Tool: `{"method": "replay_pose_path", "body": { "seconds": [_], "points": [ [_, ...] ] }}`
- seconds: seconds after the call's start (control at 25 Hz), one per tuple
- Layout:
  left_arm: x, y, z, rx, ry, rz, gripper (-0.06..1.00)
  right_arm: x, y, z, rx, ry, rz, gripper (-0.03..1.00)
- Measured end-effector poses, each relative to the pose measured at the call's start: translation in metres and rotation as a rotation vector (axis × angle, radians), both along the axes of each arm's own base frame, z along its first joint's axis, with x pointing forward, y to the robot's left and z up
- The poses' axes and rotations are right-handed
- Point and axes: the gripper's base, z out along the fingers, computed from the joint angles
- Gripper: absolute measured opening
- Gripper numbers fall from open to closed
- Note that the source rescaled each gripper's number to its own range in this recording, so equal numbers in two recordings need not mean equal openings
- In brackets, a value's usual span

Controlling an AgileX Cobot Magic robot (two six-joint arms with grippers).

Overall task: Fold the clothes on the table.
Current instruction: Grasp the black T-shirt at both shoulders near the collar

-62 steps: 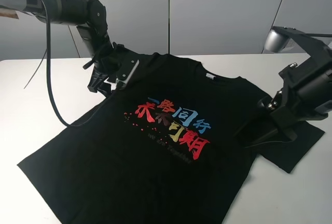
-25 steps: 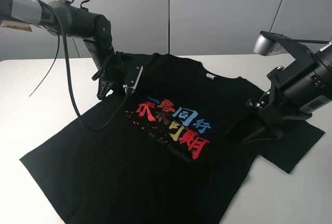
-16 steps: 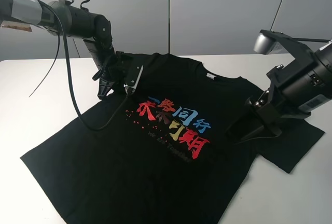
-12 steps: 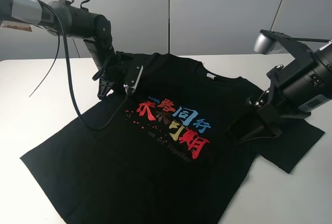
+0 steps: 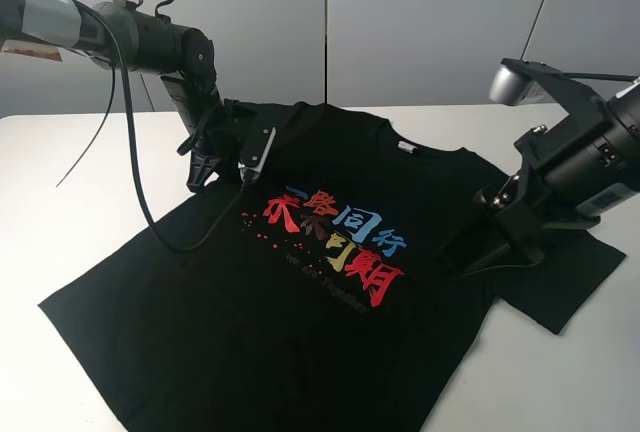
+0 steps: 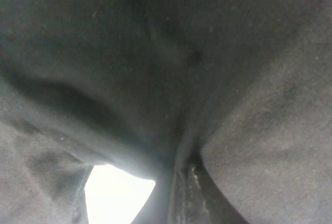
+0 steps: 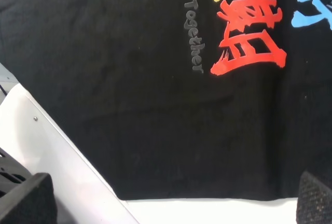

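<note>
I see left gripper [image 5: 243, 168] clamped on shirt [image 5: 300, 352], motion stopped; right gripper [image 5: 468, 252] wide open, empty. Fold pending.

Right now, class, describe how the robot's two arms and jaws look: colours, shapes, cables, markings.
Both arms are black with rounded links. The left arm has a grey band and a loose black cable. The right arm carries a silver rounded cap and a white label; its jaws have black textured pads.

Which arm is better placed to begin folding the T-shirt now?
Left, probably: the left gripper is shut on the T-shirt at its shoulder, while the right gripper hangs open above it.
</note>
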Motion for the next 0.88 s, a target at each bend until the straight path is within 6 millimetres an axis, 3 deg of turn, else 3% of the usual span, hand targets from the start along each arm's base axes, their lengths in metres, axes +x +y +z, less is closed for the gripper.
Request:
{"method": "replay_pose_path", "body": {
  "seconds": [0.4, 0.64, 0.88],
  "points": [
    [-0.009, 0.004, -0.001, 0.065, 0.094, -0.133, 0.00, 0.011, 0.004, -0.025, -0.042, 0.071, 0.045, 1.00],
    [-0.011, 0.004, -0.001, 0.062, 0.113, -0.144, 0.00, 0.004, 0.027, -0.049, -0.244, 0.039, 0.286, 1.00],
    [-0.011, 0.003, -0.001, 0.058, 0.115, -0.134, 0.00, 0.005, 0.043, -0.069, -0.302, 0.048, 0.283, 1.00]
  ]
}}
